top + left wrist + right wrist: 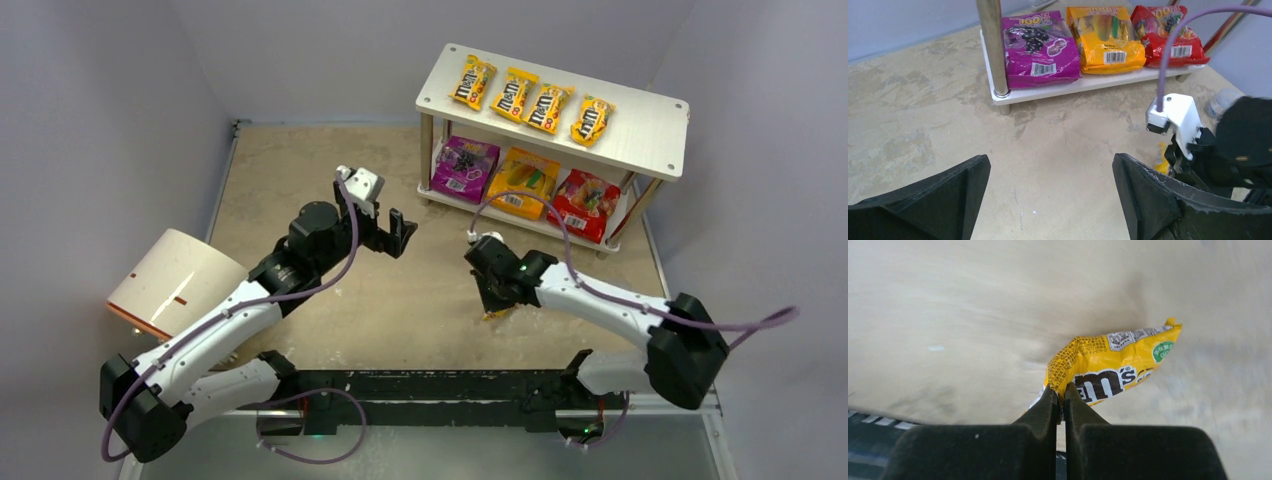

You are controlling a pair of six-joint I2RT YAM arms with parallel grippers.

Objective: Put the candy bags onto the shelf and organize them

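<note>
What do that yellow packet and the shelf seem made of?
Yellow M&M's packet: probably thin glossy plastic film; it crinkles and shines where the right end effector pinches it. Shelf: pale matte boards, perhaps painted wood or laminate; shiny post looks metal.

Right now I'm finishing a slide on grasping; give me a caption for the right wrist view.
Right end effector shut on one edge of a yellow M&M's packet, blurred tan table behind.

Glossy yellow packet [1113, 365], matt black plastic fingers [1042, 415], rough mottled tabletop [973, 315]
</note>
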